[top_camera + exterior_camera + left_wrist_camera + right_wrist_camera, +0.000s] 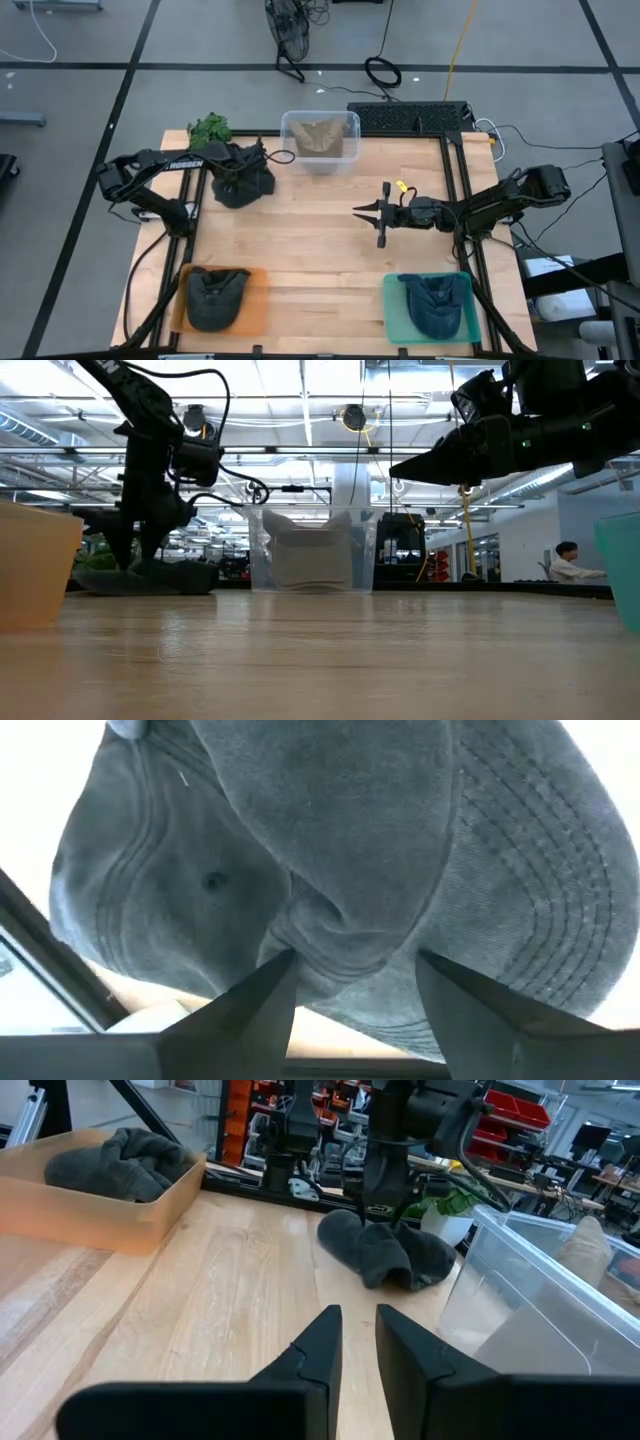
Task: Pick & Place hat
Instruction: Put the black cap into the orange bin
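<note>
A dark grey hat [245, 185] lies crumpled on the wooden table near its far left corner, also seen in the low view [150, 577] and right wrist view [385, 1250]. My left gripper [355, 960] stands over it, pointing down, half open around a fold of its cloth. My right gripper [358, 211] hovers above the table's middle, pointing toward the hat, with its fingers [359, 1320] a narrow gap apart and nothing between them. My left gripper has a raised fold of the hat's crown [340, 945] between its two half-open fingers [265, 995], coming from above and pointing down. The brim with its stitched rows [560, 890] spreads to one side. The hat rests on the table [190, 585], not lifted.
A clear bin [320, 135] holding a tan hat stands at the far edge, right of the grey hat. An orange tray [255, 305] with a dark hat sits near left, a teal tray [400, 315] with a blue hat near right. Green leaves [210, 128] lie at the far left corner.
</note>
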